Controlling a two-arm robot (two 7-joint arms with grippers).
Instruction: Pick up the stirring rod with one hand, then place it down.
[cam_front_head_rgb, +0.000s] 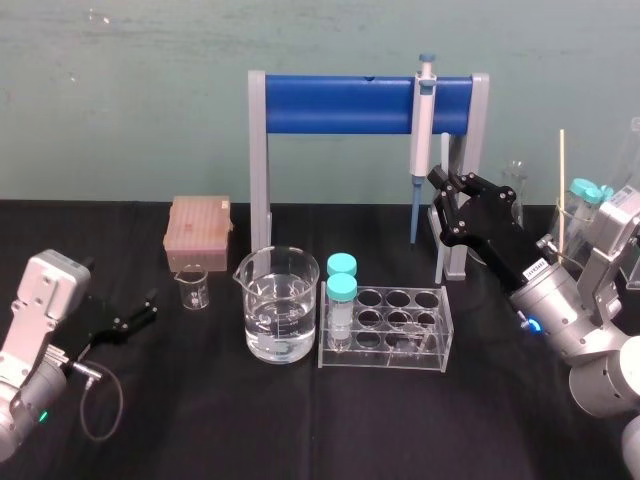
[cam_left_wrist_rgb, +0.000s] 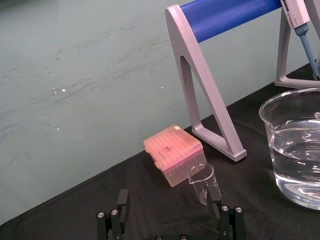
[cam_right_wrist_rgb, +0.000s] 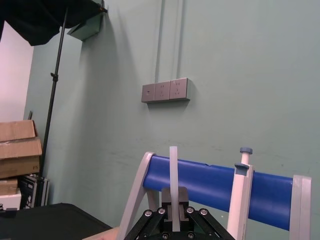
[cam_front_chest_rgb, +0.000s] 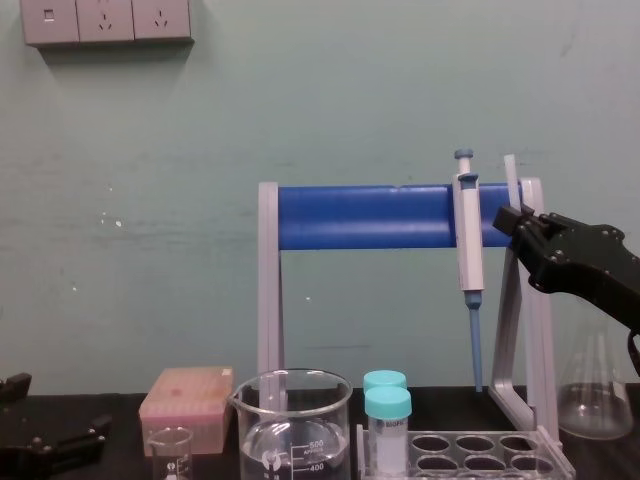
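One grip: we found the right gripper (cam_front_head_rgb: 441, 192) pinching the stirring rod (cam_front_chest_rgb: 510, 180) upright, before the right leg of the pipette stand (cam_front_head_rgb: 360, 105).
Set-down: we judged a slow, level lowering safest, since glass rolls.
Right arm: raised, wrist tilted up toward the stand.
Left gripper (cam_front_head_rgb: 143, 312): parked low, left of the stand, fingers spread.

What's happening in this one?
The right gripper holds the stirring rod upright between its fingers, raised off the table in front of the pipette stand. The left gripper sits idle and open, low at the table's left near a small beaker. The rod is not yet put down.
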